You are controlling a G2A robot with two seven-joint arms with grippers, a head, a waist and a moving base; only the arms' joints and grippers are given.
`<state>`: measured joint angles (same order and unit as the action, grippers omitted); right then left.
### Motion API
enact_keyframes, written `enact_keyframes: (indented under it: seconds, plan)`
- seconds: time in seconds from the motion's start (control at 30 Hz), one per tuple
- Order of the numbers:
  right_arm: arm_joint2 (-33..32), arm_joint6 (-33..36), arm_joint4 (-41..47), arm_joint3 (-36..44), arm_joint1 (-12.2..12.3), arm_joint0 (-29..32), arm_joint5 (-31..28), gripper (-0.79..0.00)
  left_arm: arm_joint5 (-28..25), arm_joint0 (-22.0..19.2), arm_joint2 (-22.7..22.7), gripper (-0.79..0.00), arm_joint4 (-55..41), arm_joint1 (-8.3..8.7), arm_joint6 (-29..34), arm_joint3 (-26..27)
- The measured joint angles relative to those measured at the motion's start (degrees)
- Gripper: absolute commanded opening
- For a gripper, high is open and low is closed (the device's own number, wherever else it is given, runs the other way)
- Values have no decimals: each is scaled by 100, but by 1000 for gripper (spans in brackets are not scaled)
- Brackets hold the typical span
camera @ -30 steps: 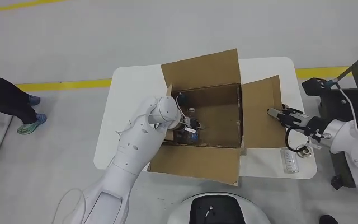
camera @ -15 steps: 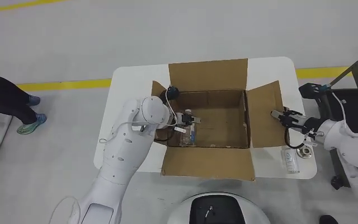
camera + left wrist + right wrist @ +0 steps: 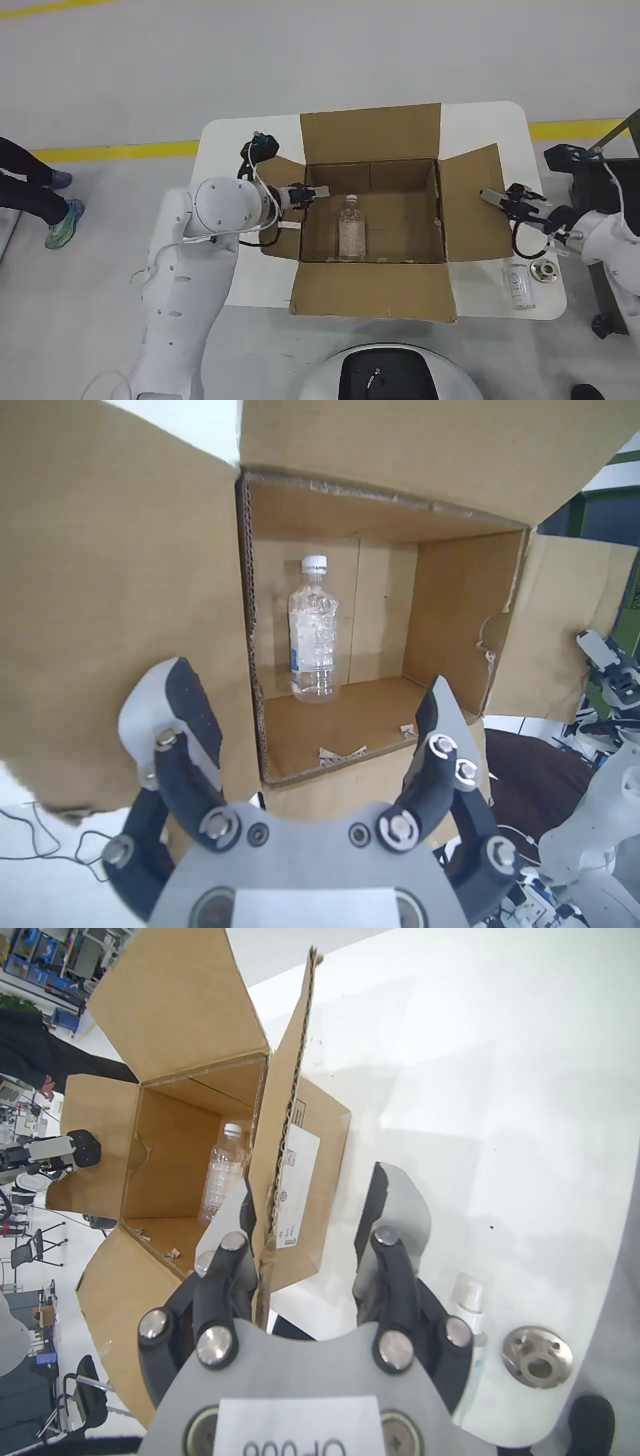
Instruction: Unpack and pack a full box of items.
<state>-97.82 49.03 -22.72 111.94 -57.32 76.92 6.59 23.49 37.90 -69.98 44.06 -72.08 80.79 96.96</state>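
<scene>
Plainly, the clear white-capped plastic bottle lies on the open brown cardboard box's floor toward 9 o'clock; left gripper at 9 o'clock, jaws apart, empty; right gripper at 3 o'clock, jaws apart, its wrist view placing a flap edge between them.

A white label sits on an outer face of the cardboard box. It carries dark lines of print and a block like a barcode, all too small to read. A white sticker on the base of the right tool bears a short row of dark characters, upside down and cut off at the frame's edge. The water bottle in the box has a small blue label, and its print is illegible.
</scene>
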Motion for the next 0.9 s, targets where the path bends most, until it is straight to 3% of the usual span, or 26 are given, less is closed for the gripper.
enact_keyframes:
  seconds: [0.17,0.3,0.33,0.37,0.4,0.63,0.9]
  plan:
    - [-409,-116,-54,228,28,115,230,0,-73,142,-303,0,450,109,73,470]
    - [-814,218,-514,382,105,135,299,0,1,342,-720,0,476,178,0,669]
    - [-898,309,-711,420,129,139,211,-397,-7,387,-787,0,525,195,8,701]
    - [-1002,427,-944,450,159,150,62,-554,-24,442,-870,0,577,215,24,740]
    - [-1077,524,-1094,463,181,161,-67,-785,-34,481,-933,0,614,230,34,768]
    - [-1508,1333,-1933,516,324,347,-1002,-785,-25,730,-1293,0,667,303,26,908]
    - [-1523,1386,-1928,498,329,362,-1012,-785,-32,738,-1285,0,645,303,33,910]
